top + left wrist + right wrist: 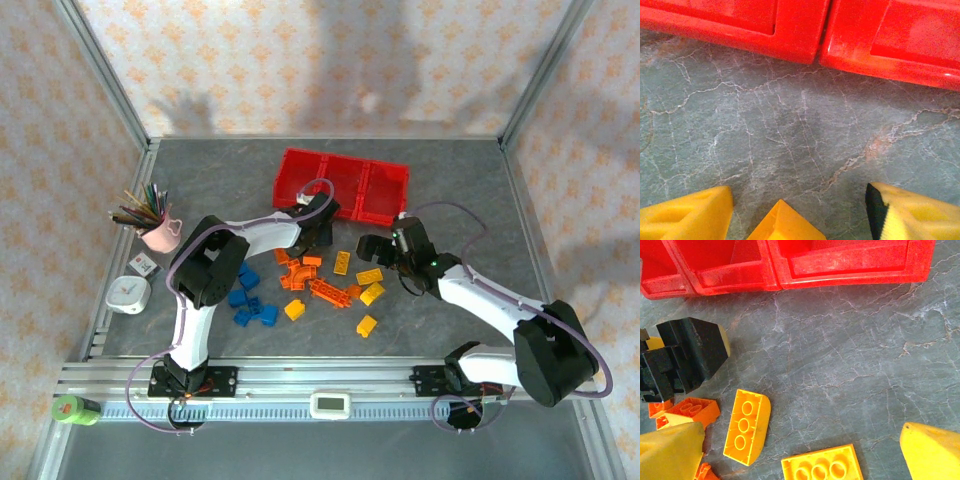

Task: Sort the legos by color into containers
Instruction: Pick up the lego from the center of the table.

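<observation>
Glossy red containers (850,265) edge veined grey table (840,340); studded legos (746,426) lie scattered; left tool (799,200) and right tool (800,435) both gape.

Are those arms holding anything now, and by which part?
The right tool holds nothing, wide open. Between the fingers of the left tool sits a yellow-orange piece, gaps either side: not gripped.

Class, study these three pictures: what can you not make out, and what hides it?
1. Orange-yellow piece between the left gripper's fingers, left wrist view: cut off by the bottom edge, shape unclear.
2. Containers' left bin, top view: partly covered by the left arm.
3. Card beside the pink cup, top view: too small to read.
</observation>
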Available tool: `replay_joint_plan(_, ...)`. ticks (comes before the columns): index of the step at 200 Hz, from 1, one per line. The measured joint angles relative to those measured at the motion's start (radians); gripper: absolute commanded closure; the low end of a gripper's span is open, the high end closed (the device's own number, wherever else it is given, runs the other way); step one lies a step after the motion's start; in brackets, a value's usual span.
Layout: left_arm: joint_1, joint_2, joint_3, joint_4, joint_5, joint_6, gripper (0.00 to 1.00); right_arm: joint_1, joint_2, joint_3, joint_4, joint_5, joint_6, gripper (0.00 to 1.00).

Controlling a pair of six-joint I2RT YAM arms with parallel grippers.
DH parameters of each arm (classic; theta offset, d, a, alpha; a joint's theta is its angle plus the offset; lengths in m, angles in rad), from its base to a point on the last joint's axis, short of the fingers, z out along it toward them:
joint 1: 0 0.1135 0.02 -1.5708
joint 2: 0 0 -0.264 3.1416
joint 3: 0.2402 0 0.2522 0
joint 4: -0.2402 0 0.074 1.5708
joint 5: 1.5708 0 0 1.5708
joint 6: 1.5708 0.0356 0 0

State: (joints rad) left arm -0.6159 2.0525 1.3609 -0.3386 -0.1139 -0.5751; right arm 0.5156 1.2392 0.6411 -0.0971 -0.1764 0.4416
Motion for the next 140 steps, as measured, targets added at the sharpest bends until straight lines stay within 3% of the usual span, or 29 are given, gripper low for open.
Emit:
replay_joint_plan(32,0.0,0.002,0.002,-0.011,-0.017,0.0,0.4,0.0,0.006,0.0,0.0,0.0,0.0,0.0)
replay_joint_plan(110,0.0,-0.001,0.002,-0.01,-0.021,0.007,0.68,0.0,0.014,0.0,0.0,-0.003,0.0,0.0)
replay_joint_plan(140,0.0,-0.013,-0.005,-0.011,-0.016,0.011,0.7,0.0,0.015,0.002,-0.001,-0.009,-0.002,0.0)
